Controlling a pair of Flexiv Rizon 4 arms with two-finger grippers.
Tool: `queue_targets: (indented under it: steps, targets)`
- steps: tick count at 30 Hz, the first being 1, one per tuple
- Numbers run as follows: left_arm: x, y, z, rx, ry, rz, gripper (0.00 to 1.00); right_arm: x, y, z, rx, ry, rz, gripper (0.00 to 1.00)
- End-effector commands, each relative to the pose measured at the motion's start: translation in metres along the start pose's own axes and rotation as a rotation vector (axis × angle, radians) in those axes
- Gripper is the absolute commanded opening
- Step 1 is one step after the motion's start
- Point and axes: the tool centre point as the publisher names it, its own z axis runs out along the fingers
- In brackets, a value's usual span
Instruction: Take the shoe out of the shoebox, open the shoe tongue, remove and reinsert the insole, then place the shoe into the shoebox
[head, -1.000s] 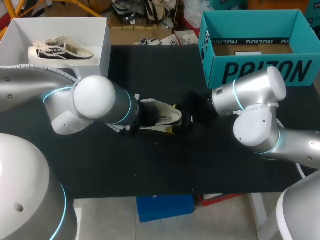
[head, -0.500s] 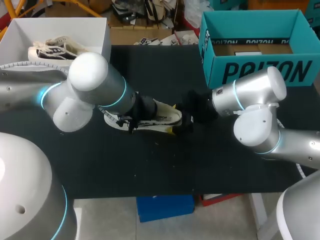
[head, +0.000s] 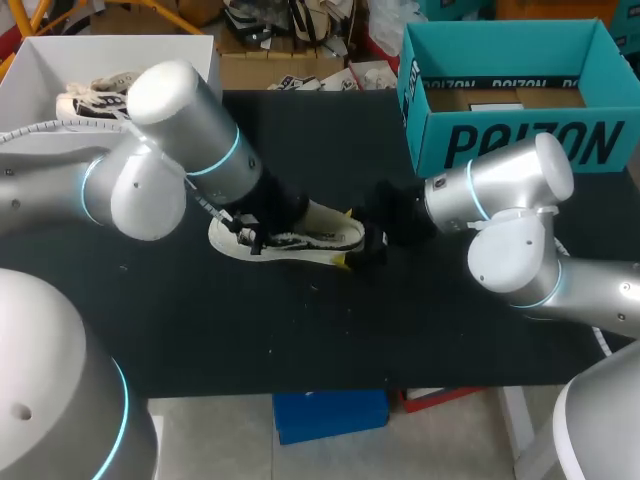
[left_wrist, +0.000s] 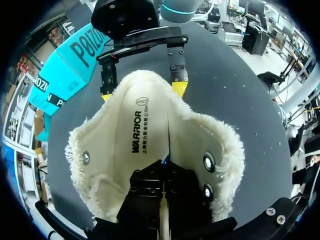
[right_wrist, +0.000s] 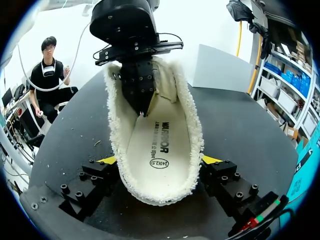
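Observation:
A cream fleece-lined shoe (head: 318, 236) lies on the black table (head: 300, 330), opening upward. My right gripper (head: 362, 246) holds its heel, one yellow-tipped finger on each side (right_wrist: 107, 160). In the left wrist view those same fingers (left_wrist: 179, 87) stand ahead of my own gripper, clamping the heel. My left gripper (left_wrist: 165, 161) is shut and reaches down into the shoe, its tips resting on the pale insole (left_wrist: 142, 132). The right wrist view shows the left gripper (right_wrist: 142, 112) pointing down onto the insole (right_wrist: 160, 145) near the front of the shoe.
A teal shoebox (head: 520, 140) stands open at the back right. At the back left, a white box (head: 195, 75) holds another shoe (head: 95, 92). Bare black tabletop lies in front of the shoe.
My left arm has swung its elbow up and toward the back left, uncovering the shoe's toe end; its gripper stays inside the shoe. The right arm has not moved.

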Motion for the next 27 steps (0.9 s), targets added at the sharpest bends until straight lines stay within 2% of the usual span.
queue_targets:
  steps: [1,12,27]
  targets:
    - [-0.001,-0.008,-0.003,0.003,0.073,0.005,0.00,0.000,0.000,0.003,0.004,0.000,0.001,0.00]
    - [0.003,-0.020,-0.022,0.008,0.113,0.009,0.00,0.000,0.000,0.003,0.004,0.000,0.001,0.00]
    - [0.002,-0.020,-0.031,0.028,0.096,0.001,0.00,0.000,0.000,0.003,0.004,0.000,0.001,0.00]
